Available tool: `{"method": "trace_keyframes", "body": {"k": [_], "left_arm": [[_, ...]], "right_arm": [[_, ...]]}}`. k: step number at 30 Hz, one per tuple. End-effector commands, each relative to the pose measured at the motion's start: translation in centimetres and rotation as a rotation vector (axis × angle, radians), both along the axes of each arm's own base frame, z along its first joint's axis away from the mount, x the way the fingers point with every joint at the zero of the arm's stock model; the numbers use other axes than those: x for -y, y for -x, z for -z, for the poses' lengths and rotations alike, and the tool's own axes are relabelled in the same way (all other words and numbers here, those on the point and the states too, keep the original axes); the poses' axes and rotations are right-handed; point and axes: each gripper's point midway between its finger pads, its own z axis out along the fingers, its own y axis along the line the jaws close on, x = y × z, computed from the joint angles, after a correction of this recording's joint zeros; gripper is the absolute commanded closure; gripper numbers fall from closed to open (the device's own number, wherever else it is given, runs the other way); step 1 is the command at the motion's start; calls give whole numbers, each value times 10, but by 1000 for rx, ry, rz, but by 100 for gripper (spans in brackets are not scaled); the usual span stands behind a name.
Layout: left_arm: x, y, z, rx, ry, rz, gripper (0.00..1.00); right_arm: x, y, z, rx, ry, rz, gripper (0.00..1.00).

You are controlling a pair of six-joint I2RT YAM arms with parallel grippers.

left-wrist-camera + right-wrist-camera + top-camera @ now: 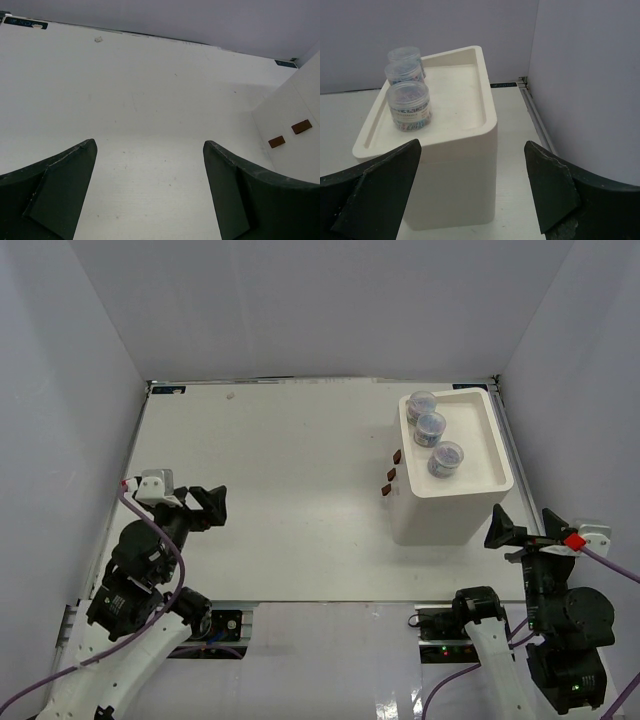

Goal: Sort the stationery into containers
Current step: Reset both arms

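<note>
- The three jars (430,424) stand in a row in the tray on top of the white box (432,522), close together.
- The left fingers (55,195) are wide apart and hold nothing. They hang over the surface (280,460), well apart from the box.
- The right fingers (375,195) are wide apart too, and empty, near the box.
- No pens or tape show; maybe they sit in the drawers behind the brown handles (391,473).
- If the right arm swings in low, it could bump the box and tip a jar. A round jar could roll off.
</note>
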Motion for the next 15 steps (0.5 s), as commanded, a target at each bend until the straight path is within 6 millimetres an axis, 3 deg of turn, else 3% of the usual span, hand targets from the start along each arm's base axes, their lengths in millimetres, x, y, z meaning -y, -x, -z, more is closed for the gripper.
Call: {"method": "trace_keyframes", "body": {"k": [1,8,15], "left_arm": [[-5,-1,16,-29,4,-35,2],[-2,-4,29,-42,0,-29,2],[2,-6,36,-54,3,-16,2]], "right_arm": [[12,2,-4,37,19,62,10],[14,14,0,87,31,61,10],[9,9,6,72,38,41,10]]}}
